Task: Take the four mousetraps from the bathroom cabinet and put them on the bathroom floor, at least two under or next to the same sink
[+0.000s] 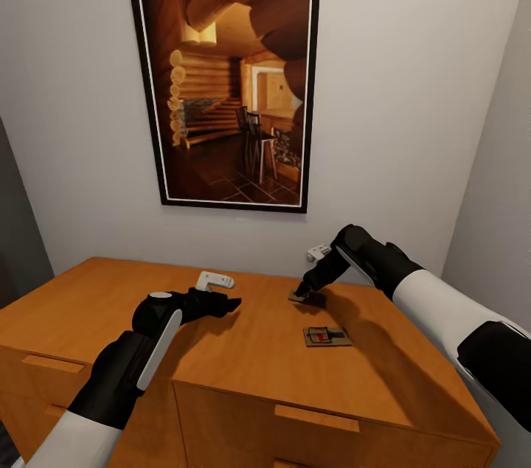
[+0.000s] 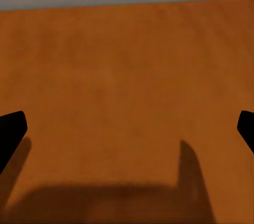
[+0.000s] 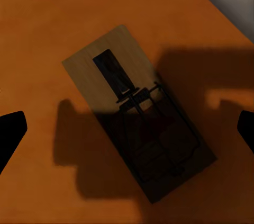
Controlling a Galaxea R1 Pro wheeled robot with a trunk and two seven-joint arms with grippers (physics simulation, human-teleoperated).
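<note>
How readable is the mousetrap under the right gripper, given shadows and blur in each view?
Right wrist view: the mousetrap fills mid-frame, but the gripper's shadow darkens its lower half, muddying the wire parts; the wooden end stays lit. Head view: the right gripper covers most of it, while a second mousetrap nearby is evenly lit and sharper. Left wrist view: soft, blurry cabinet top with a soft-edged shadow.

The left arm is stretched forward at the near left, its gripper [image 1: 227, 303] held level with jaws spread wide. The right arm is reached in from the right, its gripper [image 1: 304, 292] angled downward, fingers parted.
</note>
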